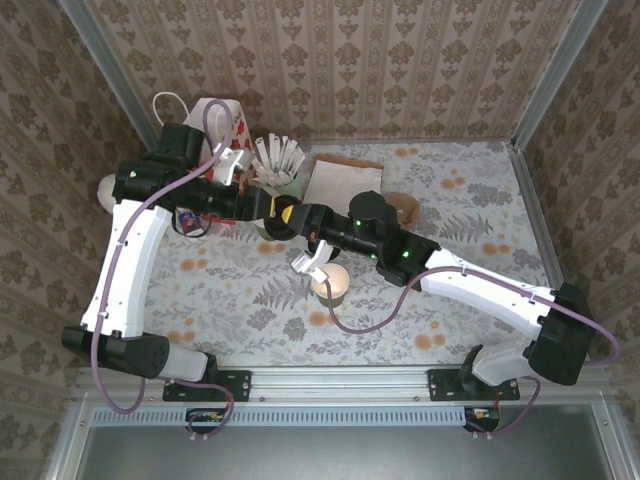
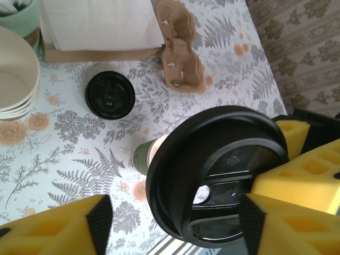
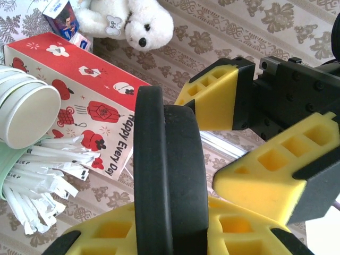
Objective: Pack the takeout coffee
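We find the small dark green paper cup standing lidless on the floral tablecloth. Its round black plastic lid is held in the air nearby. The right gripper pinches that lid by its rim. The left gripper straddles it with jaws apart, 1 side clear of the rim. We judge this a handover before capping. Next, the left fingers must clamp squarely before the right lets go.

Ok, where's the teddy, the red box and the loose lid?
Teddy [image 3: 146, 24]: right wrist view, its face.
Red box [image 3: 64, 74]: right wrist view, its printed side.
Loose lid [image 2: 110, 94]: left wrist view, its middle.
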